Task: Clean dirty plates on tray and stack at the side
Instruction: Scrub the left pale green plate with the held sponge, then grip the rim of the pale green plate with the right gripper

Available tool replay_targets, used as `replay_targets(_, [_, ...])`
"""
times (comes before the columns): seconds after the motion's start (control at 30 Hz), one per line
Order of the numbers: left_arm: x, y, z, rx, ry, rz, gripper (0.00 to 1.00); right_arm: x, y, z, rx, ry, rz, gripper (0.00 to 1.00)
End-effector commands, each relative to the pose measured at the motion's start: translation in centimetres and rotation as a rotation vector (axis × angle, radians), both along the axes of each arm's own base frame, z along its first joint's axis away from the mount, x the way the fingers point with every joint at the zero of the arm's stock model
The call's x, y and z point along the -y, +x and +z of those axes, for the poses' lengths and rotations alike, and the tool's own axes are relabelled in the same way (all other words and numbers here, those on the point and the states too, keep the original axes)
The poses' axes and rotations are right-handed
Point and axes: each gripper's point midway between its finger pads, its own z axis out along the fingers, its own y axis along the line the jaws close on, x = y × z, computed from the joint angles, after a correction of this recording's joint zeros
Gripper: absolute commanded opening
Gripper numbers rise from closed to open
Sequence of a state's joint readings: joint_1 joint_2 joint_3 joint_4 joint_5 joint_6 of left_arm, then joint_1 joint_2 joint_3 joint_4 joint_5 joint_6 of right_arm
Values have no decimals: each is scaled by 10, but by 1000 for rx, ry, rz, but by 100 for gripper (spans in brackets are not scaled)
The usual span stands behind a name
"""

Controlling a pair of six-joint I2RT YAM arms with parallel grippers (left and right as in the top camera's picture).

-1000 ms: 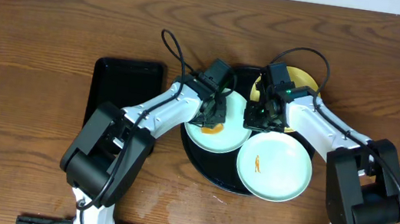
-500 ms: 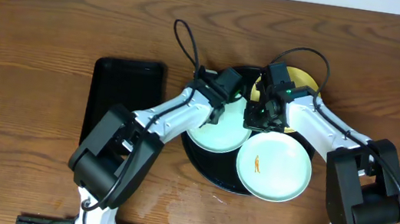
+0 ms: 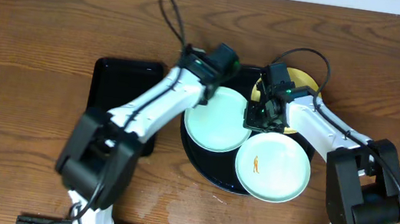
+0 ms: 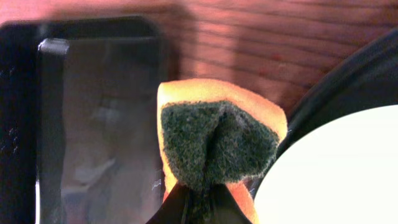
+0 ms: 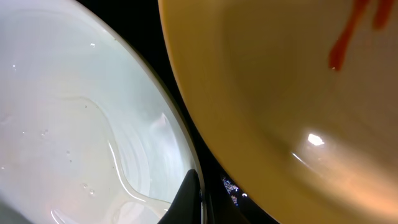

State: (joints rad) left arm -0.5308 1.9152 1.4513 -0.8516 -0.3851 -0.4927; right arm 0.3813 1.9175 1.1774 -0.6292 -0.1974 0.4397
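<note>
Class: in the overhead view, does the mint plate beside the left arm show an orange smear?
No, that mint plate shows a plain, unmarked face.

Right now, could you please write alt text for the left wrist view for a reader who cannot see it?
The left claw pinches an orange sponge, its dark green scouring side folded toward the camera. Behind it lie a rectangular black tray at left, brown wooden table, and at right a pale plate on the round black tray.
</note>
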Motion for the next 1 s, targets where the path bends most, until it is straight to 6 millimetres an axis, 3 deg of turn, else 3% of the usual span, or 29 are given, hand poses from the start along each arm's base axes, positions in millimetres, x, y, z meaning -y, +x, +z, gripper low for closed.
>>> replay_targets(0.0, [-28,0,42,0,-190,92,7,11,-6,-11,-7,-74,48,1])
replay_targets(0.07, [-47,-3,45,-42,-248,117,7,10,-5,-11,7,-78,92,1])
replay_targets(0.2, [-84,-12,33,-139,-324,167,7,10,-4,-10,19,-80,125,1])
replay_targets(0.33, [-120,-26,5,-190,-322,268,7,8,3,-7,45,-71,122,1])
replay_targets(0.37, [-129,-35,-12,-213,-324,298,8,6,7,-1,62,-65,121,1])
replay_targets(0.5, [-134,-49,-36,-247,-322,303,8,3,18,19,113,-57,117,1])
replay_targets(0.57, [-133,-53,-42,-254,-321,304,15,6,25,32,160,-74,109,1])
replay_targets(0.73, [-134,-53,-42,-255,-320,304,49,6,33,66,272,-97,135,1])
replay_targets(0.77, [-134,-53,-42,-255,-320,305,65,10,35,75,305,-136,131,1])
replay_targets(0.9, [-134,-53,-42,-256,-320,305,80,17,39,90,388,-249,176,1])
replay_targets(0.97, [-134,-53,-42,-256,-320,305,82,18,42,100,443,-321,220,1])
